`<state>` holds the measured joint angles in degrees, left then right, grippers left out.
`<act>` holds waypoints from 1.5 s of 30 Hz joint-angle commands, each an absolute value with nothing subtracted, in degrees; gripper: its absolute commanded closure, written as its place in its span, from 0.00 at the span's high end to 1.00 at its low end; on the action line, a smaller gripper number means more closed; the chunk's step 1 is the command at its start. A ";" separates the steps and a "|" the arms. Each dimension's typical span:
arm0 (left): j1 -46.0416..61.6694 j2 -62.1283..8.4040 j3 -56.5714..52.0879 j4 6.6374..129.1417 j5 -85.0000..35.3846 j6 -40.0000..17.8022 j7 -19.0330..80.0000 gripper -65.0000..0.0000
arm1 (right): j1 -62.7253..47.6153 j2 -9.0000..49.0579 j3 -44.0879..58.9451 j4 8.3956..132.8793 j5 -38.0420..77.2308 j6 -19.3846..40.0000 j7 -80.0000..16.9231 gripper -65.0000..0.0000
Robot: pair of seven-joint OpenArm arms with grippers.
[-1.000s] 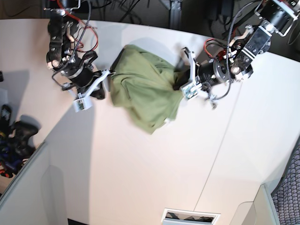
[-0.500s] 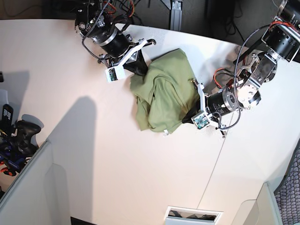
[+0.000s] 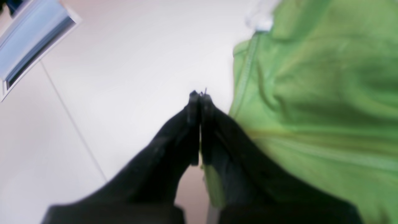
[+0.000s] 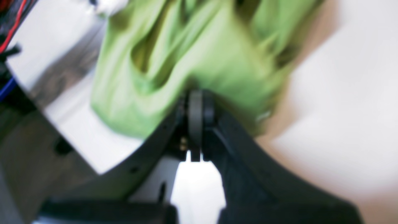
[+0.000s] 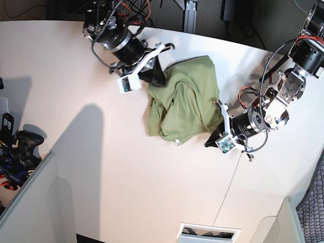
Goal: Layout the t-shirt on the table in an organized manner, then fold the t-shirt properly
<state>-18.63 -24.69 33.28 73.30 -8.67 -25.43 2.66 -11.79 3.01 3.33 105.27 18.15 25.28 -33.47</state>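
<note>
- Overhead, base view: t-shirt point(image 5: 185, 98), light olive green, lies bunched and creased on the white bench point(image 5: 101, 177), toward its far middle. A small white label shows at the near hem.
- Same view: right end effector point(image 5: 158, 76) sits at the far-left edge of the t-shirt, its dark tips against the cloth. Left end effector point(image 5: 215, 136) sits at the near-right corner of the t-shirt, tips at the hem.
- Same view: a thin dark seam crosses the bench on the right side. A slotted white vent point(image 5: 207, 233) is set into the near edge. Dark controllers point(image 5: 17, 149) lie on the bench at the left.
- Left wrist view, blurred: left end effector point(image 3: 199, 98) has its two black fingers pressed together with no gap at the tips. A strip of green fabric appears between the fingers lower down, so it holds the edge of the t-shirt point(image 3: 317, 99). The rest of the cloth spreads to the right over the bench point(image 3: 124, 62).
- Right wrist view, blurred: right end effector point(image 4: 196, 102) is closed tip to tip, with the t-shirt point(image 4: 186, 56) gathered in folds directly at the tips and fanning away above them. Bench point(image 4: 342, 109) is bare to the right.
</note>
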 commanded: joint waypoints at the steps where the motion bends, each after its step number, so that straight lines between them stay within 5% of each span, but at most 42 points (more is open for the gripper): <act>1: -18.83 -25.89 32.86 77.23 -9.69 -25.28 1.76 0.00 | -11.16 3.16 4.97 107.63 19.22 25.56 -31.90 0.00; 8: -10.83 -28.49 32.86 91.20 -9.63 -25.28 5.82 0.00 | -7.09 3.16 12.71 108.03 18.98 25.56 -30.02 0.00; 24: -9.10 -24.75 32.86 80.97 -4.82 -25.06 2.39 0.00 | -8.29 3.14 2.66 97.21 16.97 25.69 -29.91 0.00; 45: -13.06 -24.91 26.55 82.76 -9.26 -25.08 6.37 0.00 | -4.97 2.92 7.84 110.61 21.93 25.67 -29.54 0.00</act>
